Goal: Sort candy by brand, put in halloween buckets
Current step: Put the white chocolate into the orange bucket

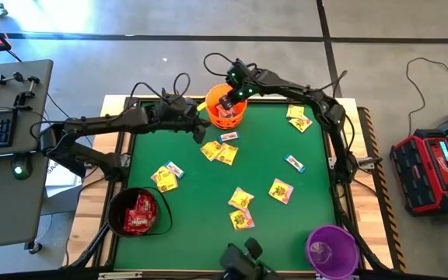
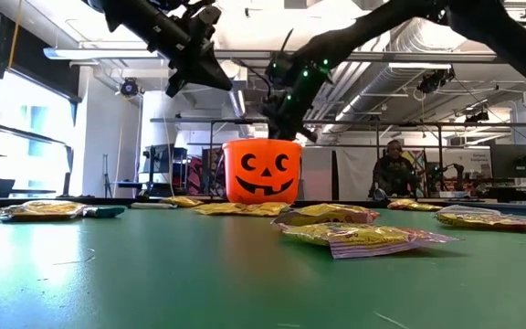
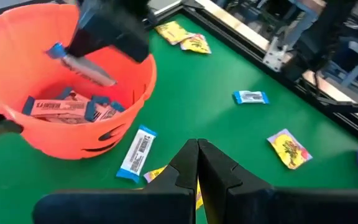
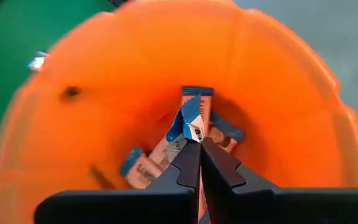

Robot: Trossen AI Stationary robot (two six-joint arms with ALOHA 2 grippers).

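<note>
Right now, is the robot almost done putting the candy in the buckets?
Not yet. Red packets fill the black bucket, and the orange bucket holds white-and-blue ones. The right gripper pinches another over it. The purple bucket looks empty; yellow packets and some white-and-blue packets remain on the table.

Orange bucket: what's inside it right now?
The orange bucket holds several white-and-blue candy packets; the right gripper, shut on one packet, covers part of the bottom.

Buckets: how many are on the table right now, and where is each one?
3. In the high view, the orange bucket stands at the table's top edge, the black bucket at the bottom left corner and the purple bucket at the bottom right corner. None looks hidden.
</note>
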